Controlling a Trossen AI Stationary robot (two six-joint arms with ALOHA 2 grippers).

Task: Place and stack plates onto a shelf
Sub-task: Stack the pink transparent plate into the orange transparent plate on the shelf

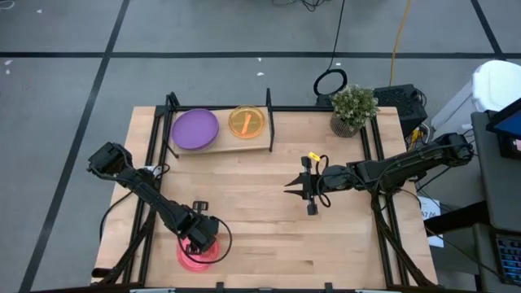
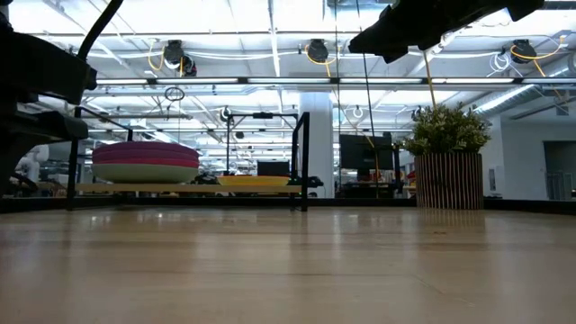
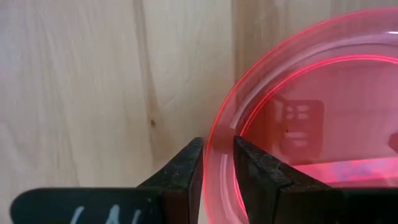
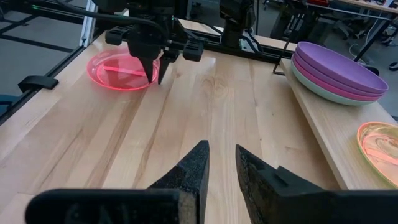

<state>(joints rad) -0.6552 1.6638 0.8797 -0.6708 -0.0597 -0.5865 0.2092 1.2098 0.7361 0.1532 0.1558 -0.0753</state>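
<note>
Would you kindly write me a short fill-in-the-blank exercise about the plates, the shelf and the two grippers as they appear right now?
1. The left gripper has its fingers on either side of the rim of the ____ plate.
2. The top plate of the stack on the shelf is ____.
3. The right gripper holds ____.
4. Beside the stack lies an ____ plate.

Missing words: pink-red; purple; nothing; orange

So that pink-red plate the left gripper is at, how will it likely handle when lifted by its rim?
The pink-red plate looks thin, translucent and glossy, so it is probably light and somewhat slippery. The left gripper has one finger either side of the rim alone, so the plate may tilt or sag from that edge. It lies flat on the table, so rolling seems unlikely.
</note>
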